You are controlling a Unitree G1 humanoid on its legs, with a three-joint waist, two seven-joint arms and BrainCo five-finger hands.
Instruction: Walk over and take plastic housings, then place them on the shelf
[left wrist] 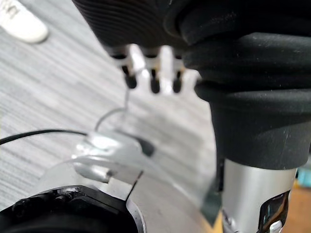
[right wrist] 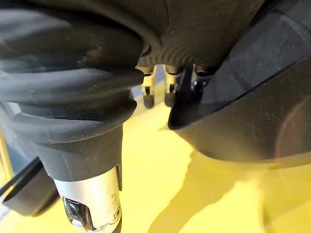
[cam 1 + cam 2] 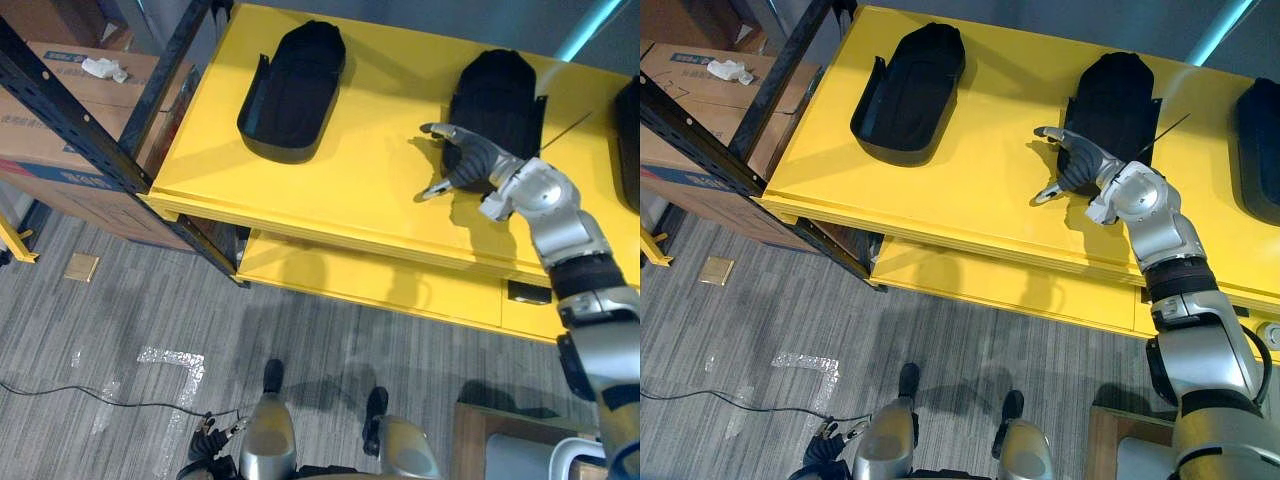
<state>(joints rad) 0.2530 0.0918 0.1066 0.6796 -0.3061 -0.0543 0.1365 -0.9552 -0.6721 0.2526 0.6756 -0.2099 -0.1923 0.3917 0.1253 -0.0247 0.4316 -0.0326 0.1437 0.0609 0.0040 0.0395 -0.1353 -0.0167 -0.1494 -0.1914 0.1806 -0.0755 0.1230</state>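
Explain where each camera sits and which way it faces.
Left eye view: on the head, looking down at yellow shelf and middle housing; right hand shows.
Right eye view: beside it, same scene, same hand.
Left wrist view: left wrist, past left hand to floor.
Right wrist view: right wrist, close on the middle housing, shared with both eyes.

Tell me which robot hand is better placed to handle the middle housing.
Right. The right robot hand hovers open over the middle housing on the yellow shelf; the left robot hand hangs over the floor.
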